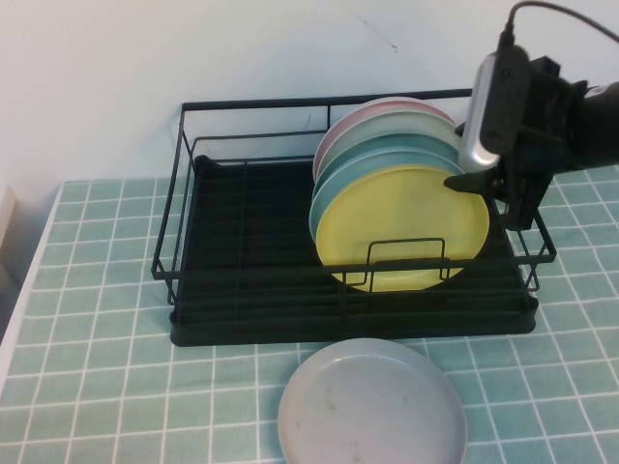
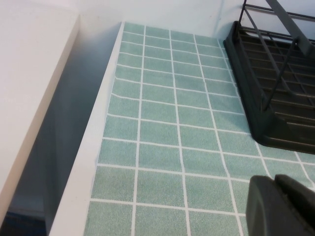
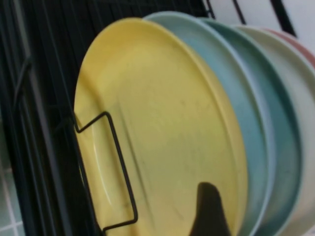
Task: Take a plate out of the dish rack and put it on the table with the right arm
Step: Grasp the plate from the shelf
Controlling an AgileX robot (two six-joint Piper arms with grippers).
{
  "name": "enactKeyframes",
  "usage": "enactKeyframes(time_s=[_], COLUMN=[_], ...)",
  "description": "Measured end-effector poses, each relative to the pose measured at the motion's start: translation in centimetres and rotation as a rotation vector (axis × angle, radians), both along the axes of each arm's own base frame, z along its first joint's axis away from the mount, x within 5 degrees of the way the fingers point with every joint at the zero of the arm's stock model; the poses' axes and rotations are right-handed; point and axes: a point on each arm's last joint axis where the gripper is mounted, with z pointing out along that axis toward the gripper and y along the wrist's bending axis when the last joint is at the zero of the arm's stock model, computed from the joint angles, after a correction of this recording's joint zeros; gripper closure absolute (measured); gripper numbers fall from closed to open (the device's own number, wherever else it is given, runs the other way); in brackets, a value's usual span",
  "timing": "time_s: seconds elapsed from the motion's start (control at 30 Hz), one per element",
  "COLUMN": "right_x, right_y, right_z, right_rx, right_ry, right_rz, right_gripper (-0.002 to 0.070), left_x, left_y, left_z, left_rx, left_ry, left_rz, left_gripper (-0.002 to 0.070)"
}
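**Right gripper at the yellow plate's rim, jaws not yet closed**

Nearest the camera, a grey plate (image 1: 372, 404) lies flat on the table (image 1: 97, 377), just in front of the dish rack (image 1: 251, 309). Inside the rack, the yellow plate (image 1: 401, 227) stands on edge at the front of a row, behind a small wire loop holder (image 1: 406, 259), with a light blue plate (image 1: 387, 164) and paler ones stacked close behind it. The right gripper (image 1: 476, 182) hovers at the yellow plate's upper right rim, released, one fingertip (image 3: 209, 209) showing dark over the plate's face. The left gripper (image 2: 280, 206) sits low over the tiles to the rack's left; it is closed.

The risks, as I judge them: the plates sit so tightly that the jaws may pinch the blue plate too; the lifted plate could snag on the wire loop; and the grey plate crowds the landing spot.
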Motion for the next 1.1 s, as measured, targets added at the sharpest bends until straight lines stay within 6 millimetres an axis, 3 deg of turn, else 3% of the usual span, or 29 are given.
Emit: enactKeyframes(time_s=[0.27, 0.67, 0.9, 1.0, 1.1], right_x=[1.7, 2.5, 2.4, 2.9, 2.9], right_y=[0.5, 2.0, 3.2, 3.0, 2.9], right_z=[-3.1, -5.1, -5.2, -4.8, -4.1], right_rx=[-0.039, -0.061, -0.096, -0.076, -0.051], right_ry=[0.043, 0.035, -0.030, -0.075, -0.085], right_rz=[0.011, 0.011, 0.047, -0.022, -0.051], right_gripper=[0.0230, 0.0246, 0.0338, 0.0332, 0.0276], left_x=[0.0, 0.0, 0.0, 0.0, 0.0], left_y=[0.0, 0.0, 0.0, 0.0, 0.0], left_z=[0.0, 0.0, 0.0, 0.0, 0.0], left_rx=[0.000, 0.000, 0.000, 0.000, 0.000], left_ry=[0.000, 0.000, 0.000, 0.000, 0.000], left_rz=[0.000, 0.000, 0.000, 0.000, 0.000], left_gripper=[0.0678, 0.0678, 0.0678, 0.0678, 0.0678])
